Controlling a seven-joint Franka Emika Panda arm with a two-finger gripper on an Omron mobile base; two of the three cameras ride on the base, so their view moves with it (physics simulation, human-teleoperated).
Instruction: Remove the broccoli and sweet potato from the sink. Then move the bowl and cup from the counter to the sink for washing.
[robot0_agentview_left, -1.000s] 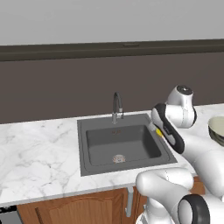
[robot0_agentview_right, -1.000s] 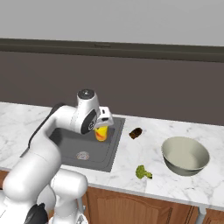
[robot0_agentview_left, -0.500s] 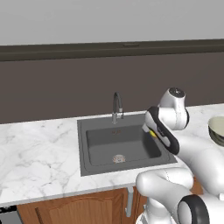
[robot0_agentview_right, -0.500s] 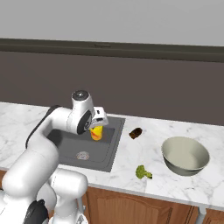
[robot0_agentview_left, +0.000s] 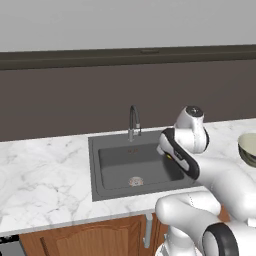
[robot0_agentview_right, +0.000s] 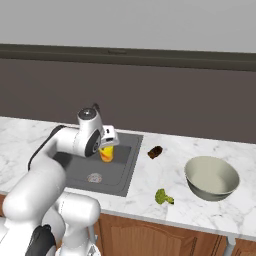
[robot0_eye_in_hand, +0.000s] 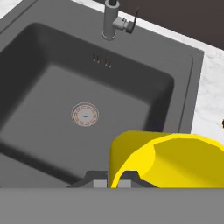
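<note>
In the left base view the sink (robot0_agentview_left: 135, 167) sits recessed in the counter (robot0_agentview_left: 45, 175), its basin bare but for the round drain (robot0_agentview_left: 135, 181), and the arm reaches over the sink's right rim with a sliver of yellow showing under the hand; the faucet (robot0_agentview_left: 133, 121) rises at the sink's back edge, and the bowl (robot0_agentview_left: 248, 148) peeks in well to the right of the sink. In the right base view the gripper (robot0_agentview_right: 107, 148) hangs over the sink's right half, above the basin floor, with its jaws clamped on the cup (robot0_agentview_right: 106, 154), which hangs below it. The sweet potato (robot0_agentview_right: 155, 152) lies on the counter just right of the sink, the broccoli (robot0_agentview_right: 162, 197) nearer the counter's front edge and also right of the sink, and the bowl further right again, so the vegetables look dealt with and the cup is the step in hand. In the hand view the cup's yellow rim sits close in front of the fingertips (robot0_eye_in_hand: 97, 177), roughly upright, and beyond it are the drain, the basin's sloped walls and the faucet at the sink's far rim. To finish well, I would judge it best to lower the cup towards the flat floor beside the drain, clear of the right wall, and let go only once it is low, since a cup dropped from height could roll. There is ample room on the basin floor; the tight spots are the right rim under the wrist and the faucet at the back.
</note>
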